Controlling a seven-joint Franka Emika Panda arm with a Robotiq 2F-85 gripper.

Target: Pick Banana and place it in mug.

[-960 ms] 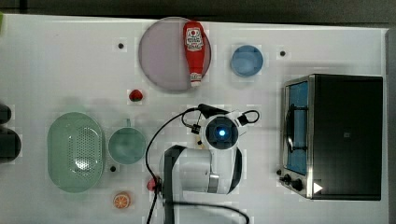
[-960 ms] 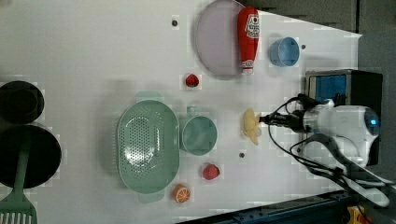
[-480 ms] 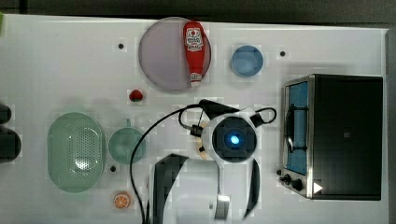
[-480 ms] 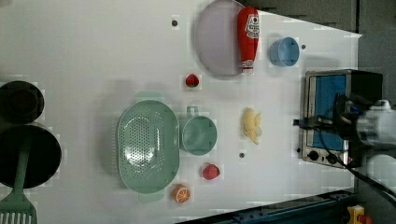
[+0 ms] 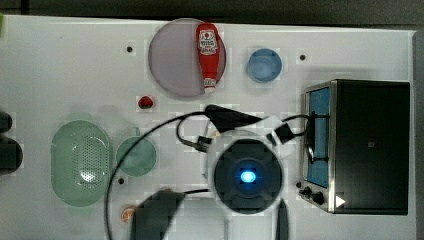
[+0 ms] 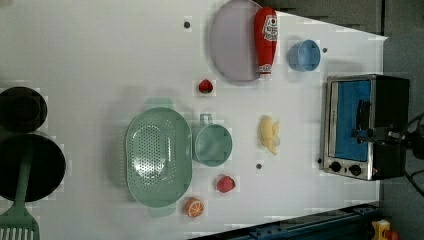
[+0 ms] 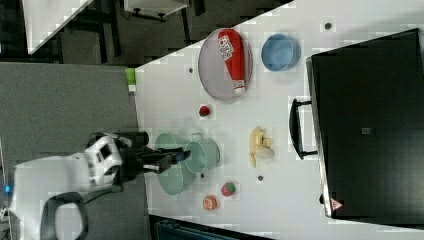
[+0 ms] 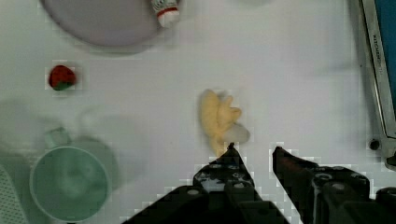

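Banana (image 6: 269,134) pickup is not done: on the white table (image 6: 100,60), the mint-green mug (image 6: 213,145) stands empty, the bunch lies near it, and the tool (image 8: 254,156) hangs above, narrowly parted, empty.

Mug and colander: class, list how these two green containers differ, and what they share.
The mug is small and round; the colander is much larger and oval. The mug has solid walls and one small side handle; the colander is perforated with holes. Both are mint green, stand side by side on the white table, and look empty.
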